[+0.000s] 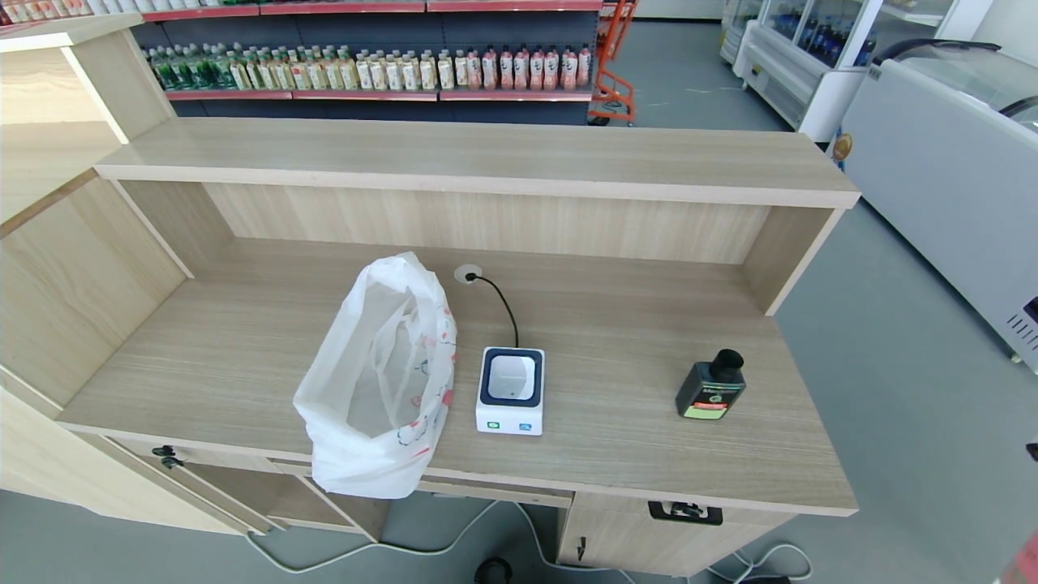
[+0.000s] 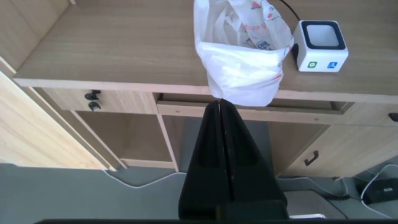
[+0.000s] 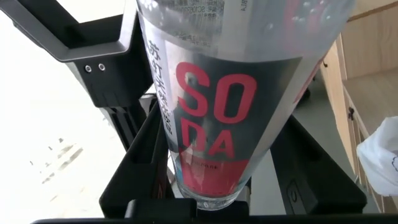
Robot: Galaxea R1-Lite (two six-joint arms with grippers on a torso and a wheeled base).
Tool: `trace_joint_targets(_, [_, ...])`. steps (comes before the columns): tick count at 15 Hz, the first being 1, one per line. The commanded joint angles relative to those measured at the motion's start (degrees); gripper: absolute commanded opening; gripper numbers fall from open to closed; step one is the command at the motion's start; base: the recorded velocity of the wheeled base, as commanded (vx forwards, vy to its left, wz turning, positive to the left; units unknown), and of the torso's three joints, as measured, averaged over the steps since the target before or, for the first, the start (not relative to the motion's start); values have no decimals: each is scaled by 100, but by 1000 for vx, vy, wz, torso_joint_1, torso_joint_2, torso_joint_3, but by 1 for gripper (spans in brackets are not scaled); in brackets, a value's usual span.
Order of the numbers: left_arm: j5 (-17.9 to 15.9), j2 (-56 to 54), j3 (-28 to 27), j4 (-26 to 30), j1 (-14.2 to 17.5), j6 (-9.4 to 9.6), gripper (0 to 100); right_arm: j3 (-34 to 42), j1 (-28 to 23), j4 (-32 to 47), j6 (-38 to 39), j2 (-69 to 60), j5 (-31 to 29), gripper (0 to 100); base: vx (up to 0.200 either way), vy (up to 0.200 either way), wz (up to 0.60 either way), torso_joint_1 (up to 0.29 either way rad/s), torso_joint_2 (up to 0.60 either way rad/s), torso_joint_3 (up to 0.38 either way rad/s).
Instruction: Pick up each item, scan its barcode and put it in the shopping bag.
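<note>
A white plastic shopping bag [image 1: 381,381] stands open on the wooden counter [image 1: 616,454], at its front edge. Right beside it sits a white barcode scanner [image 1: 511,389] with a dark-framed window. A small dark bottle [image 1: 711,386] with a black cap stands farther right on the counter. My left gripper [image 2: 221,107] is shut with nothing in it, raised in front of the counter and near the bag [image 2: 244,59]. My right gripper [image 3: 214,124] is shut on a clear soda bottle [image 3: 217,74] with a red and dark label, held off the counter.
The scanner's black cable [image 1: 501,304] runs back to a grommet hole. A raised shelf [image 1: 486,154] spans the counter's back, with side panels at both ends. Drawers with black handles [image 1: 685,512] sit below. Store shelves and freezers stand behind.
</note>
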Motion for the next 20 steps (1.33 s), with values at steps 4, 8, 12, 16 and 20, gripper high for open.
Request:
trace_joint_targets(4, [-4,7,1,2,1,0,0,18,-259,884,-8,-743,-7,0,0,0,0,0,0,0])
trace_joint_targets(8, [5,-2,1,2,1,0,0,27,-276,946,-17,-822,-7,0,0,0,0,0,0,0])
trace_joint_targets(12, [5,-2,1,2,1,0,0,27,-276,946,-26,-787,-7,0,0,0,0,0,0,0])
trace_joint_targets(16, [5,-2,1,2,1,0,0,0,-891,928,-413,-330,-332,0,0,0,0,0,0,0])
trace_joint_targets(20, [5,7,1,2,1,0,0,88,-2421,1561,-2882,461,-552,0,0,0,0,0,0,0])
